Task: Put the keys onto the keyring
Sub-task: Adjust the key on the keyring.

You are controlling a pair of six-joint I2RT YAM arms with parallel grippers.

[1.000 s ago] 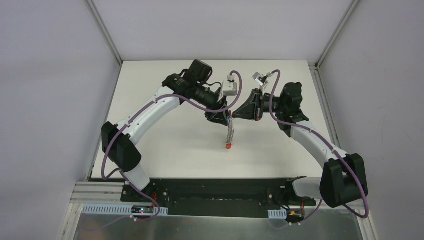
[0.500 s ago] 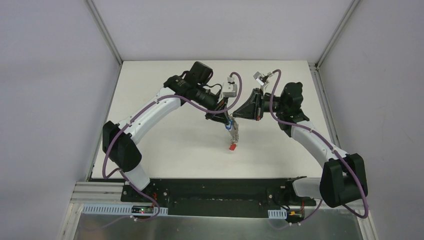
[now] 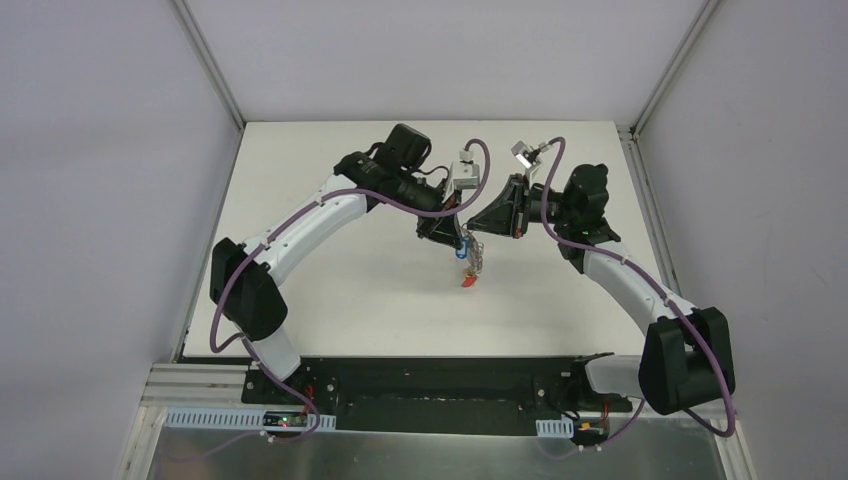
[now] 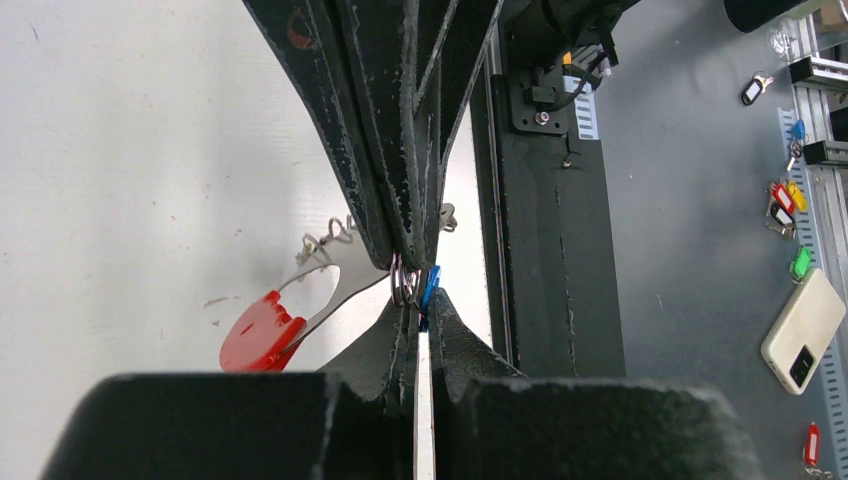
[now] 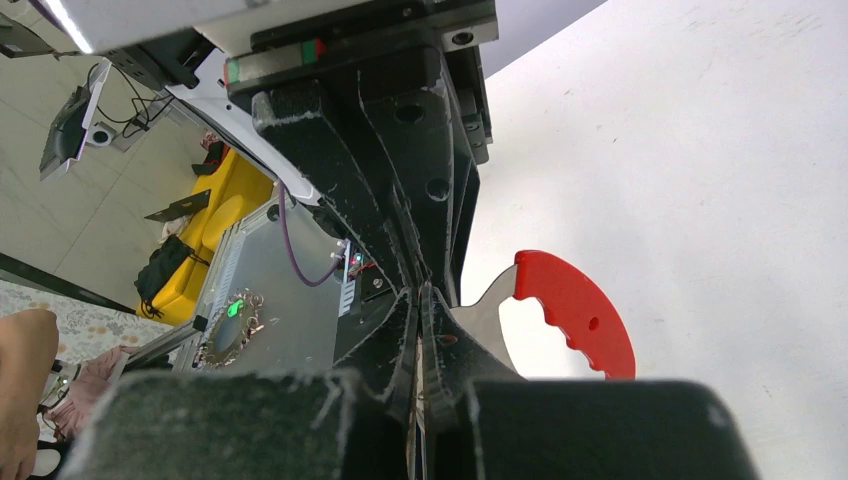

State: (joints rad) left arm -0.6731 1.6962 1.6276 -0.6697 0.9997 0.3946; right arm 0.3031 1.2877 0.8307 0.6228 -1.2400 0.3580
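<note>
Pinching blue-tagged key (image 4: 430, 290) against keyring (image 4: 262, 330), tip to tip above the table (image 3: 330, 290).
We judge the risk a slip: the left gripper (image 4: 421, 318) is pressed together on the blue-tagged key, so a tug could drop it or miss the clip (image 4: 330, 232); twisting could lever the keyring out of the right gripper (image 5: 420, 300), which is clamped on its grey half, red half dangling over mid-table. Left arm (image 3: 300, 225) and right arm (image 3: 620, 275) reach inward, elbows bent, wrists meeting.
</note>
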